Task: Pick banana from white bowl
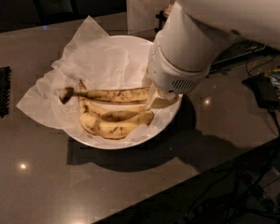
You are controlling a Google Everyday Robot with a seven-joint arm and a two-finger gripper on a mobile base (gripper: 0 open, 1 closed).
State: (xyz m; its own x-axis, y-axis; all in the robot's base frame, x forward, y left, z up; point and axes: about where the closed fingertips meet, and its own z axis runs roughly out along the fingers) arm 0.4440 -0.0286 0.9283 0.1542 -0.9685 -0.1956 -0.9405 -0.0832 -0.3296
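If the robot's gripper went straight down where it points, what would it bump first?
Probably the white bowl or the other bananas in it, under the banana whose right end the gripper holds; depth is unclear.

Gripper [157, 100] over right end of banana [113, 95] in white bowl [139, 50], mid-table toward far edge; two other bananas [113, 124] alongside.

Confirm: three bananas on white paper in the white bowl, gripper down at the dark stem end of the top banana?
Wrong on one point: the gripper is at the other end of the banana, picture right; the dark stem end points left. The camera view shows it. Otherwise yes: with the two other bananas that makes three, on white paper in the white bowl.
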